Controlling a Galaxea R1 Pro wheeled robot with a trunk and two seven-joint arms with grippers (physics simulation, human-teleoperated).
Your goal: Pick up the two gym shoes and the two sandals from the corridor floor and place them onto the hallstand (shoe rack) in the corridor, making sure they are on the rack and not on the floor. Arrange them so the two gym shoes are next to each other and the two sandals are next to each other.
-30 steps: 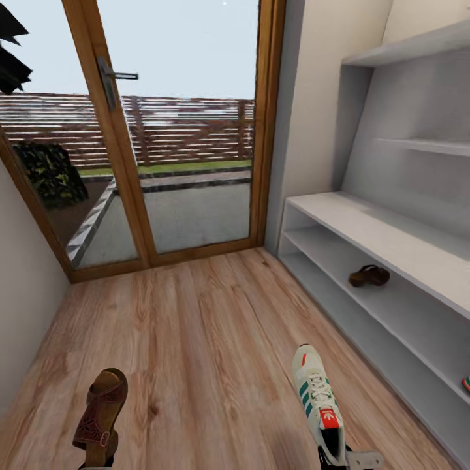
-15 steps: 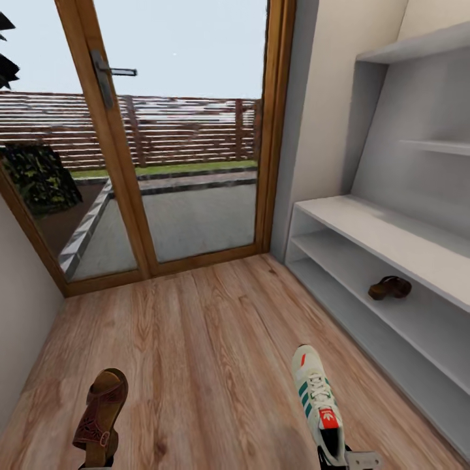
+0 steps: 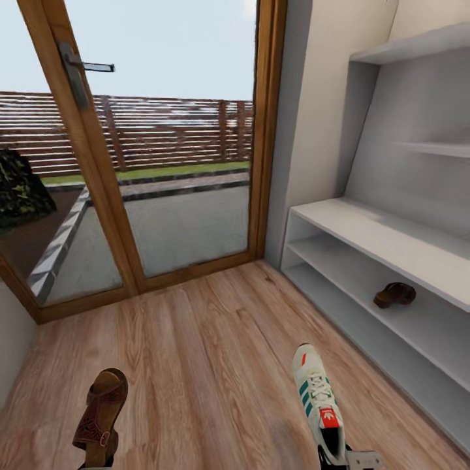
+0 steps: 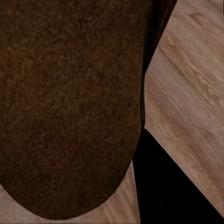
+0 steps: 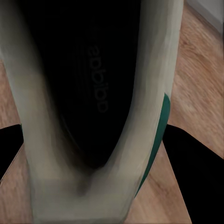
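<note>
Sneaker (image 3: pixel 318 401) is carried at lower right of the head view, heel down in the right hand (image 3: pixel 356 459), whose fingers pinch the heel; its dark insole (image 5: pixel 88 79) faces the right wrist camera. Sandal (image 3: pixel 101 409) is carried at lower left over the floor (image 3: pixel 209 365); the left hand's fingers are hidden, grip state cannot be told. Second sandal (image 3: pixel 394 294) lies on the rack's (image 3: pixel 365 228) middle shelf. Glass door (image 3: pixel 163 143) stands ahead.

A home entrance corridor: wood-plank floor (image 3: pixel 196 365), glazed wooden door (image 3: pixel 163 163) onto a fenced yard, grey shoe rack (image 3: pixel 391 261) by the wall.
</note>
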